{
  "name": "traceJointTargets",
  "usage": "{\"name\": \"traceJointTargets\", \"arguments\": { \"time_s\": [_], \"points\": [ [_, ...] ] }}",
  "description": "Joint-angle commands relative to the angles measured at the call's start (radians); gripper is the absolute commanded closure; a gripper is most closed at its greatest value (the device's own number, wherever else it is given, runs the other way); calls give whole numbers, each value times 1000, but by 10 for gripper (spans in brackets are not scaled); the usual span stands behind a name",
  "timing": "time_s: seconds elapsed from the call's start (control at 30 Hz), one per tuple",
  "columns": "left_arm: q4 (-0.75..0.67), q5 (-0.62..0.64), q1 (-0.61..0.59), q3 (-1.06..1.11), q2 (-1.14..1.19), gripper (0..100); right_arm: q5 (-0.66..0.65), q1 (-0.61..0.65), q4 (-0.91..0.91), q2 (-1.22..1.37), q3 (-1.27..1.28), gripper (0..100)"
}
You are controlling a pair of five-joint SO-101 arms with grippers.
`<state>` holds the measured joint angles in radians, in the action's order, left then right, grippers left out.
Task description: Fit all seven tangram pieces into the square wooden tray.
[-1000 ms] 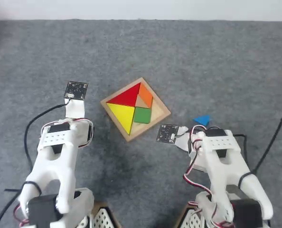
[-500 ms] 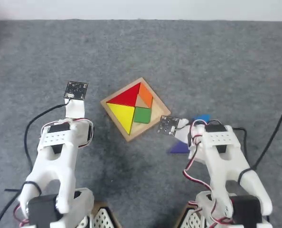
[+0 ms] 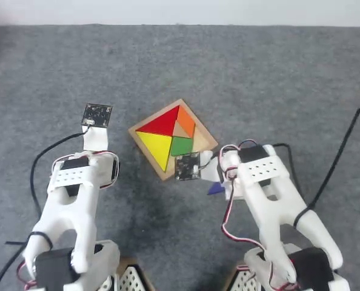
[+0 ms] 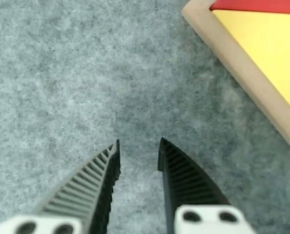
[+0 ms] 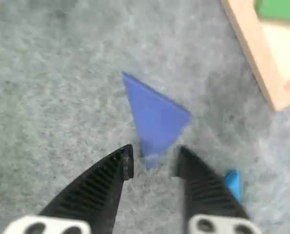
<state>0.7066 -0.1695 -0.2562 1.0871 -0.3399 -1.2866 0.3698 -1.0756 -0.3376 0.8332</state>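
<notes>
White left arm (image 3: 77, 188) stretched straight forward, black serrated left gripper (image 4: 138, 145) pointing down, low, jaws narrowly apart. White right arm (image 3: 266, 182) angled inward toward the left arm, black serrated right gripper (image 5: 153, 155) low, jaws apart.

The jaws stand slightly apart over the mat (image 4: 62, 73), near the tray (image 4: 233, 54) with its yellow piece (image 4: 277, 44) and red piece (image 4: 262, 5).
</notes>
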Motion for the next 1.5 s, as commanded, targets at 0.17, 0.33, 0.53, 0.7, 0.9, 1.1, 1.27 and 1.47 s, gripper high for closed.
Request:
{"name": "traceJointTargets", "arguments": {
  "time_s": [0.17,0.33,0.53,0.7,0.9,1.1,1.27,1.47],
  "points": [
    [-17,-9,6,-4,-8,877,-181,41,-19,2,-51,827],
    [-15,-9,6,-4,-8,877,-181,41,24,54,-55,833],
    [-15,-9,6,-4,-8,877,-180,45,87,162,-86,834],
    [-15,-9,6,-4,-8,877,-138,38,67,200,-172,834],
    [-15,-9,6,-4,-8,877,-135,33,-36,188,-232,833],
    [-15,-9,6,-4,-8,877,-135,36,-35,231,-227,833],
    [-15,-9,6,-4,-8,877,-133,36,-31,280,-235,829],
    [-15,-11,6,-4,-8,877,-95,33,5,295,-250,755]
  ]
}}
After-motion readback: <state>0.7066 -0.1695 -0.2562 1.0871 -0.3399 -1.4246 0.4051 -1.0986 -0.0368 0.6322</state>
